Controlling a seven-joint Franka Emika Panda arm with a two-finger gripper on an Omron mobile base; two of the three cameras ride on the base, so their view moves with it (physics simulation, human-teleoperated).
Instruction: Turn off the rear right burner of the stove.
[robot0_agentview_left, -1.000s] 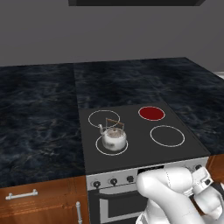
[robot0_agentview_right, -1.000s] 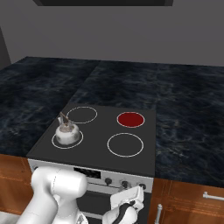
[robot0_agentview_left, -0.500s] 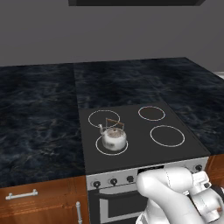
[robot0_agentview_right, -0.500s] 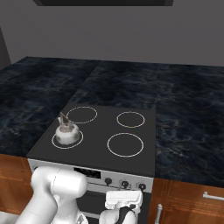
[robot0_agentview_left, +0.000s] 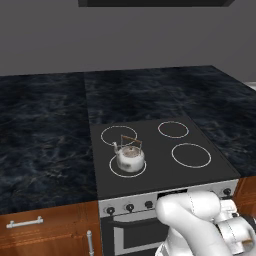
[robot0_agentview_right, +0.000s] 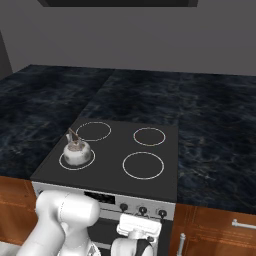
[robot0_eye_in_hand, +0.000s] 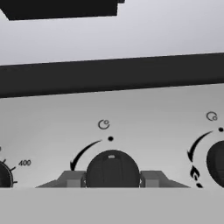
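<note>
Clamping a dark round knob (robot0_eye_in_hand: 112, 168) on the silver front panel (robot0_eye_in_hand: 144, 118) of the stove (robot0_agentview_left: 150, 150), the gripper (robot0_eye_in_hand: 112, 178) has its two fingers closed against the knob's sides, one at 9 o'clock and one at 3 o'clock of it. The knob's small pale mark points to 12 o'clock, toward a dot and a little ring symbol printed on the panel above it. A second dark knob (robot0_eye_in_hand: 216, 159) sits at 3 o'clock of the held one, and part of a dial marked 400 shows at 9 o'clock. In the right base view the white hand (robot0_agentview_right: 138, 230) is at the knob row.

Up on the black glass top, the rear right burner (robot0_agentview_left: 173, 129) is a thin white ring with no red glow, lying toward 12 o'clock from the gripper, well apart from it and beyond the larger front right ring (robot0_agentview_left: 191, 155). A metal kettle (robot0_agentview_left: 129, 156) stands on the front left ring. A dark marbled countertop (robot0_agentview_left: 45, 125) flanks the stove.
</note>
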